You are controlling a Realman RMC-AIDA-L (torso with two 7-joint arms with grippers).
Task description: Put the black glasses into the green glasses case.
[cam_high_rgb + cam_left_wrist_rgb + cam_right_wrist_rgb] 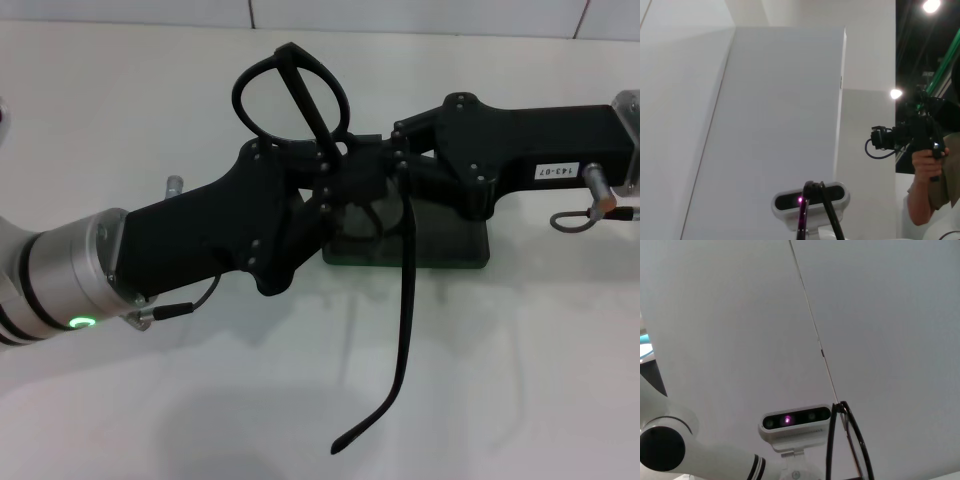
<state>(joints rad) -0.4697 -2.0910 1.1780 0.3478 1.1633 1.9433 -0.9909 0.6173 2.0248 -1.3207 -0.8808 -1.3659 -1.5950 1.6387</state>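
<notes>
In the head view the left gripper (335, 185) reaches in from the left, its fingers closed on the black glasses (300, 90) near the bridge, held up above the white table (150, 400). One temple arm (400, 330) hangs down toward the camera. The right gripper (385, 160) meets it from the right, also clamped on the frame. Beneath both sits the green glasses case (450, 250).

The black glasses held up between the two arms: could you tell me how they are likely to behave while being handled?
The black glasses look thin-framed, so probably light and easily bent. One long temple arm hangs loose toward the table, so it may swing or snag on the green case below. Left gripper and right gripper meet at the frame.
</notes>
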